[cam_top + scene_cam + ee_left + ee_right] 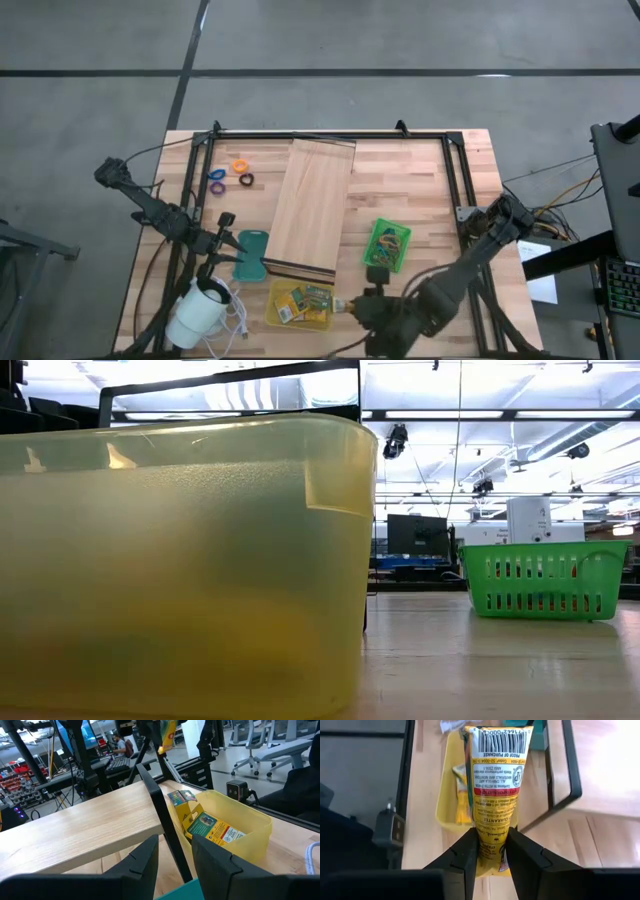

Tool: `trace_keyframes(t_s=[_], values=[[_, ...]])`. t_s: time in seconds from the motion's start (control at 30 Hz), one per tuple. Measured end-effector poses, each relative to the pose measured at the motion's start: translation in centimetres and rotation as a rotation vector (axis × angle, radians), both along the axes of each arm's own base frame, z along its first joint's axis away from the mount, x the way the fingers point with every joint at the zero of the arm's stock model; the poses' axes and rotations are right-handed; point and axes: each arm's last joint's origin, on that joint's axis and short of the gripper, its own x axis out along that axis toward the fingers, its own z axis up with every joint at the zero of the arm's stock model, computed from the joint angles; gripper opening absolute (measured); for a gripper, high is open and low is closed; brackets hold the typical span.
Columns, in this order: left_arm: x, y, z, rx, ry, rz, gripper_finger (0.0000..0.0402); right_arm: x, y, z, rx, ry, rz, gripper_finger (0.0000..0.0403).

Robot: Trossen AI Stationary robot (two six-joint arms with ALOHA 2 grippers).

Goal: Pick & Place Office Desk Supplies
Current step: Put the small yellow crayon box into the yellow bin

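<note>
Tabletop: packet point(495, 785) between right pincer point(489, 851) fingers

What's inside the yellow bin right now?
The yellow bin holds several yellow-green packets, some standing, some leaning. Its floor beneath them is covered. The right gripper holds another packet above the bin, not yet inside.
</note>
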Motion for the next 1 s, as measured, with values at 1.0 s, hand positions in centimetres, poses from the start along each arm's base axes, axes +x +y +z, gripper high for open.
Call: trace_keyframes(t_s=[1.0], values=[[0.0,0.0,0.0,0.000,0.000,0.000,0.0120,3.2,-2.1,-7.8,0.236,-0.176,0.064,0.0092]])
